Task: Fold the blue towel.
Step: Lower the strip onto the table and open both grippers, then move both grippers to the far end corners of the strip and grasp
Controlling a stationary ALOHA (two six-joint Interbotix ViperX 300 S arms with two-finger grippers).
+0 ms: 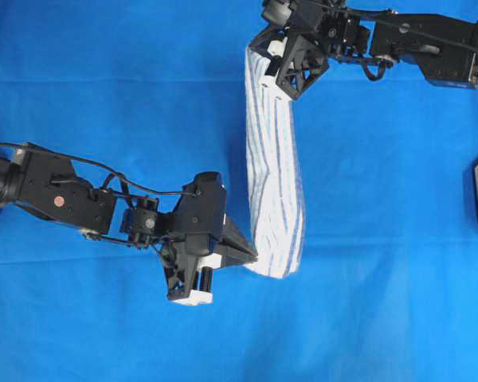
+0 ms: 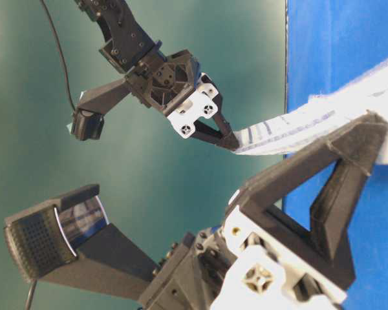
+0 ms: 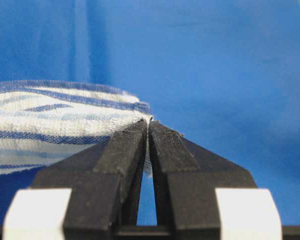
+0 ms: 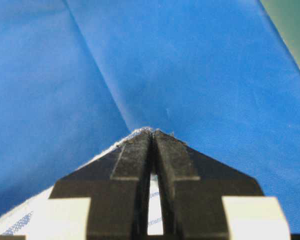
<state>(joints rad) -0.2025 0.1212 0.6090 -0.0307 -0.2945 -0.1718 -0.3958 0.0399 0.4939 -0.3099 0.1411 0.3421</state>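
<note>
Striped blue towel (image 1: pixel 275 159) overlies blue table covering (image 1: pixel 103 79).

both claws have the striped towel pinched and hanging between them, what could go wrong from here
1. The left claw holds the blue towel only by its very edge at the tips, so it could slip out under tension.
2. The right claw grips just as thin a sliver.
3. The cloth hangs bunched into a narrow band over the table covering, so it may land creased.

Blue towel (image 1: pixel 275 159) spans the middle — open cloth (image 1: pixel 398 239) either side.
</note>
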